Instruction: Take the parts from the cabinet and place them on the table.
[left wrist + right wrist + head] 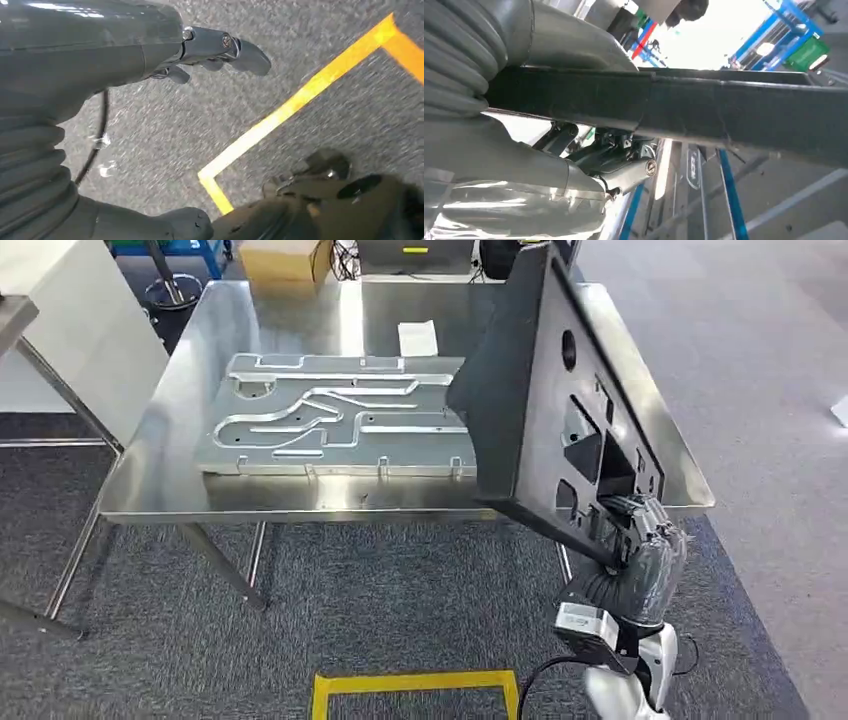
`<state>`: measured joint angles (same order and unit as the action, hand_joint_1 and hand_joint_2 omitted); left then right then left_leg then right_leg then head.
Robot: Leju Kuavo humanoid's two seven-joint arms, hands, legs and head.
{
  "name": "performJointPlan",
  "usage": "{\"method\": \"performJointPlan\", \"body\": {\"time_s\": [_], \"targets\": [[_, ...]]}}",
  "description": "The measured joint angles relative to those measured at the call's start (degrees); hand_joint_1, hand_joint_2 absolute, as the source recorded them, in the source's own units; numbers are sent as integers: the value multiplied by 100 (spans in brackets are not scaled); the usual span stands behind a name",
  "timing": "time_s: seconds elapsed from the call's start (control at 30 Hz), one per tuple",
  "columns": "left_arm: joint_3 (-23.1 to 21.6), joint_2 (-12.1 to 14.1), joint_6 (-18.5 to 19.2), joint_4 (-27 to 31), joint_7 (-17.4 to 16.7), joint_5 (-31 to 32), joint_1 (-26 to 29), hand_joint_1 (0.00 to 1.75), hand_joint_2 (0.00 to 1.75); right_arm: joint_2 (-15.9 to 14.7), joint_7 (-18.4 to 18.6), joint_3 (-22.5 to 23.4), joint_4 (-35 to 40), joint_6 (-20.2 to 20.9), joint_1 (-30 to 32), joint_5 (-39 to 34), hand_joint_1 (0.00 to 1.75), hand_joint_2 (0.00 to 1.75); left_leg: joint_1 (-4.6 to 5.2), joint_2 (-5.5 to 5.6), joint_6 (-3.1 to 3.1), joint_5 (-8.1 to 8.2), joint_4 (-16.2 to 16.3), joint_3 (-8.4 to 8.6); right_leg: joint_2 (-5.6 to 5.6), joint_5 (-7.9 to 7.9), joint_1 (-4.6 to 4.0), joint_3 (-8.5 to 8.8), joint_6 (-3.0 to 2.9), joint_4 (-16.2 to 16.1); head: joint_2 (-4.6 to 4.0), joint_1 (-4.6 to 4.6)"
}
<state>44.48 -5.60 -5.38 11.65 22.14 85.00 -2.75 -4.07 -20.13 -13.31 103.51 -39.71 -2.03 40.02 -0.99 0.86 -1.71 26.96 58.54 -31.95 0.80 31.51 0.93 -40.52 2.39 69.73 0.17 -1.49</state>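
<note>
My right hand (640, 540) grips the lower corner of a large black part (545, 400) with cut-outs, held tilted on edge over the right side of the steel table (160, 490). In the right wrist view the black part (704, 107) runs as a dark bar between thumb and fingers (624, 172) of my right hand (549, 125). A silver machined plate (335, 425) with curved grooves lies flat on the table's middle. My left hand (150, 55) hangs over grey carpet beside yellow tape, its fingers (240, 50) holding nothing.
A small white paper (418, 338) lies on the table behind the plate. A yellow tape rectangle (415, 685) marks the carpet in front of the table. A white panel (80, 330) stands at the left. A cardboard box (285, 258) and a blue frame sit beyond the table.
</note>
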Motion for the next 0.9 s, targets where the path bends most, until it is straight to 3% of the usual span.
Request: {"method": "performJointPlan", "body": {"time_s": [0.03,0.07,0.1,0.13,0.2,0.23,0.27,0.3,0.33,0.4,0.53,0.73,0.9], "targets": [[0,0,-2,0,-2,-4,5,0,175,0,77,0,-22,59,9,70,175,175,7,-58,-3,2,1,-7,-41,144,7,-195,12,406,0,-13],[2,7,-2,0,-2,-28,10,0,175,0,195,0,-53,175,7,149,175,175,11,-101,-3,3,3,-8,-53,155,9,-285,15,603,0,-7],[9,7,-4,0,-2,-48,13,0,175,-4,317,0,-92,282,5,219,175,175,12,-141,-2,4,3,-5,-55,40,13,-228,13,509,0,-11],[17,7,-4,0,0,-65,9,0,175,-11,389,0,-129,341,6,273,175,175,15,-159,0,5,3,-4,-57,-159,15,-54,0,191,-2,-9],[33,7,-4,0,11,-83,-9,0,175,-17,430,0,-168,367,-14,319,175,175,26,-182,8,8,3,10,-89,-614,-4,588,-80,-920,-2,-11],[37,0,2,0,26,-118,-7,0,175,-17,463,0,-181,395,-45,347,175,175,43,-191,33,6,0,4,-128,-496,-36,674,-122,-1115,-2,-2],[59,2,32,0,69,-202,-9,0,175,-20,509,0,-196,437,-69,378,175,175,53,-188,71,10,7,-7,-122,-557,-69,665,-147,-1158,-2,-2],[101,7,79,0,109,-280,-12,0,175,-28,582,2,-221,494,-91,406,175,175,73,-188,76,36,33,-14,-116,-578,-56,666,-123,-1180,-2,-9],[166,17,131,0,166,-348,-13,0,175,-42,663,7,-271,558,-115,433,175,175,67,-187,24,25,15,-14,-114,-566,-50,671,-103,-1165,0,2],[229,30,170,0,236,-378,-20,0,175,-109,813,52,-454,627,-204,609,175,175,60,-194,73,21,7,2,-104,-562,-61,662,-129,-1154,-2,0],[284,50,197,0,245,-369,-49,0,175,-230,962,182,-787,636,-473,813,175,175,58,-192,113,-5,-25,5,-106,-558,-64,643,-164,-1135,-2,2],[293,55,195,0,245,-358,-51,0,175,-304,1016,219,-1018,647,-608,906,175,175,57,-188,135,-17,-44,12,-105,-556,-65,638,-187,-1126,-2,0],[291,57,195,0,147,-323,-76,0,175,-407,1261,232,-1409,1094,-986,1184,175,175,58,-189,145,-19,-46,11,-103,-561,-67,636,-193,-1123,-2,0]]}}
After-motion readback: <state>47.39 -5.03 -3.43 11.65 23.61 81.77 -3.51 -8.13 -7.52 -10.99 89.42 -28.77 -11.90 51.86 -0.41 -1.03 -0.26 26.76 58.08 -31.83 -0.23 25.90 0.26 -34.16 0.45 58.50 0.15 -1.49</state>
